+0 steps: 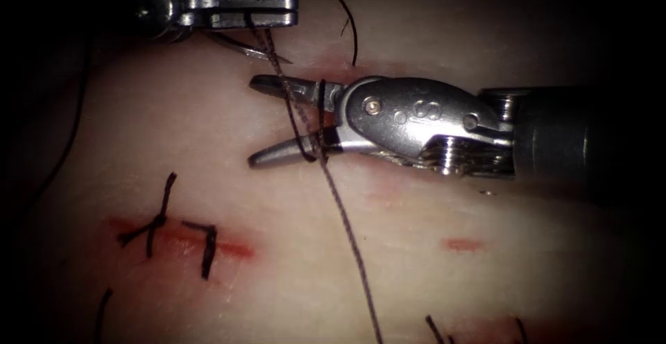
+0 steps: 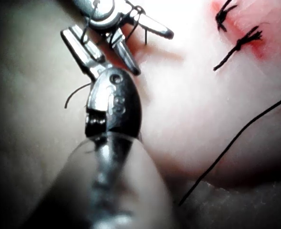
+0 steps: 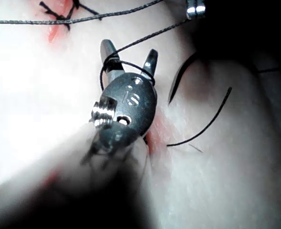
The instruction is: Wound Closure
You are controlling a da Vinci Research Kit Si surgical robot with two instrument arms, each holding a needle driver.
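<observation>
So the backdrop here is the pale tissue [image 1: 208, 143] under tight lighting, with a couple of finished stitches [image 1: 166, 229] sitting across the red cut [image 1: 232, 249] toward the lower left. The right tool [image 1: 260, 121] is coming in from the right with its jaws spread wide apart, gripping nothing, but the thread [image 1: 347, 233] is wrapping around both jaws in loops, which to me looks like a knot setup, since the open jaws keep the wraps from sliding off. Above it, the left tool [image 1: 277, 10] is lying flat with its jaws pressed together on that same thread, keeping the strand taut as it's running down from there, through the loops, and off the bottom edge on a steep diagonal leaning right. The needle [image 1: 253, 49] is sitting just below the left tool's jaws, pointing right, long axis roughly level and tilting slightly down; I can't tell whether it's resting on the tissue or hanging free of it, and it doesn't look buried in it.
</observation>
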